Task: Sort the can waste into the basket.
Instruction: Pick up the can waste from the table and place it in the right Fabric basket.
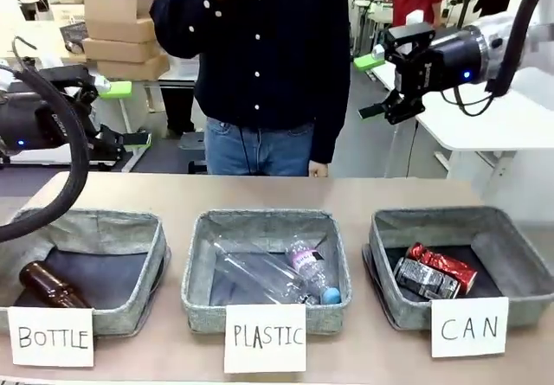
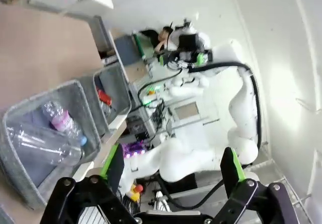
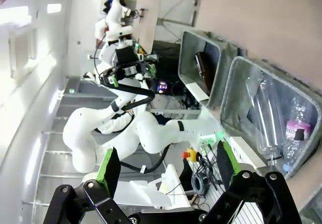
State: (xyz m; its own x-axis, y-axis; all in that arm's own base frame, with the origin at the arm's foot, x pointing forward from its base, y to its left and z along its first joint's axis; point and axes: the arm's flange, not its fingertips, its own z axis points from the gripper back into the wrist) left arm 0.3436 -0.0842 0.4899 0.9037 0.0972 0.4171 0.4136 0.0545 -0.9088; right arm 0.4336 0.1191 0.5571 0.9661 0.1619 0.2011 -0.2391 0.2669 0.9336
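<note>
Along the near edge of the tan table (image 1: 173, 195), three grey woven-fabric rectangular baskets sit in a row, each w/ a white handwritten paper sign. At robot's right, the grey fabric basket signed "CAN" (image 1: 519, 264) holds both pieces of can waste on its dark lining: the shiny red dented metal can (image 1: 446, 266) lies on its side, long axis running diagonally from upper left to lower right in front view, and the black dented can w/ white and green print (image 1: 424, 279) lies just in front of it, touching or nearly so, long axis roughly parallel; which end is the top can't be told. Centre basket signed "PLASTIC" (image 1: 201, 268) contains two clear plastic bottles (image 1: 277, 274), one w/ a pink-purple label and blue cap. Left basket signed "BOTTLE" (image 1: 130, 229) holds a brown glass bottle (image 1: 48, 285) lying on its side. Right black two-finger gripper w/ green pads (image 1: 376, 86) hangs high above the table, well apart from the CAN basket, fingers spread w/ nothing between them; right wrist view shows the same wide gap (image 3: 166, 166). Left gripper (image 1: 121, 112) sits raised at far left, fingers also spread apart and holding nothing, as left wrist view (image 2: 171, 166) confirms. Behind the table stands a person in a dark navy buttoned shirt and blue jeans (image 1: 260, 56), w/ stacked cardboard boxes (image 1: 121, 35) beyond.
</note>
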